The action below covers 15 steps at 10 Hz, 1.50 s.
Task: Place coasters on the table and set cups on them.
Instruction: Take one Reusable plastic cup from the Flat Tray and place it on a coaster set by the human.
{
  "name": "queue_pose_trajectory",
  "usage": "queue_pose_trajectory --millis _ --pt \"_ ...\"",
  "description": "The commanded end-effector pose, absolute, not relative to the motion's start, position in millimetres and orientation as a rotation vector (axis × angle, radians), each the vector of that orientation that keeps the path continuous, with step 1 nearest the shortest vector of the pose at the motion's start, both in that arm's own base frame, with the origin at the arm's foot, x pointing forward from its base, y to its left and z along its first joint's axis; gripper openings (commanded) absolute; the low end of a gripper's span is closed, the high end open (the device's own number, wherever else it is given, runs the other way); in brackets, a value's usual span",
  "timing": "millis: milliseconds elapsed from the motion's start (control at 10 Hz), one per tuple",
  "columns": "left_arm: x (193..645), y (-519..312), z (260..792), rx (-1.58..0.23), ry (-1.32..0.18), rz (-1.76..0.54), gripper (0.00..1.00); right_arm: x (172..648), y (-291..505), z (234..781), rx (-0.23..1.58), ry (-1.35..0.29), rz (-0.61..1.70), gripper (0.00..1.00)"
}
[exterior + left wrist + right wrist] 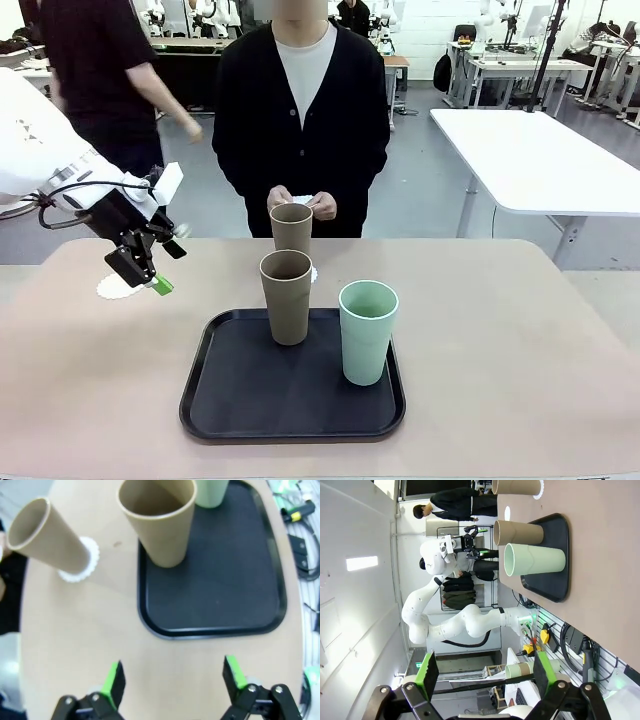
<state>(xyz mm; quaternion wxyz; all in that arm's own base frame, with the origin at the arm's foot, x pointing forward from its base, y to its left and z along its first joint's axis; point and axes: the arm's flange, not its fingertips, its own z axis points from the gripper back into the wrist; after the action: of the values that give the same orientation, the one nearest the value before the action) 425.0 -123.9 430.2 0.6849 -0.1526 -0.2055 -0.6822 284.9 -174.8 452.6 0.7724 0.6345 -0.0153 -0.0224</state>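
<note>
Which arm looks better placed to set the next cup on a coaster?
Left, probably: the left gripper hangs open by a bare coaster, near the tan cup on the tray; the right gripper sits off the table.

We see a black rounded tray lying flat in the near middle, with a low raised rim. Beyond it a person in a black cardigan over a white shirt stands facing us. A second person in black stands further back at the left. A white table stands on the grey floor at the right. In the left wrist view, loose black cables lie past the tray's edge.
</note>
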Motion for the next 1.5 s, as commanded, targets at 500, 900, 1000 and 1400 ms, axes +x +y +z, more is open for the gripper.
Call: queue_pose_trajectory --millis 500,900,1000,1400 --pt "480 -138 344 -0.957 -0.936 -1.582 1.0 284 -176 453 1.383 -0.037 -0.044 1.0" --pt "474 -126 291 -1.045 -0.932 -1.481 1.0 284 -176 453 1.383 -0.037 -0.044 1.0" --pt "475 -131 286 -1.048 -0.967 -1.488 1.0 284 -176 453 1.383 -0.037 -0.044 1.0" --pt "458 -166 272 -0.997 -1.01 -1.568 1.0 284 -176 453 1.383 -0.037 -0.044 1.0"
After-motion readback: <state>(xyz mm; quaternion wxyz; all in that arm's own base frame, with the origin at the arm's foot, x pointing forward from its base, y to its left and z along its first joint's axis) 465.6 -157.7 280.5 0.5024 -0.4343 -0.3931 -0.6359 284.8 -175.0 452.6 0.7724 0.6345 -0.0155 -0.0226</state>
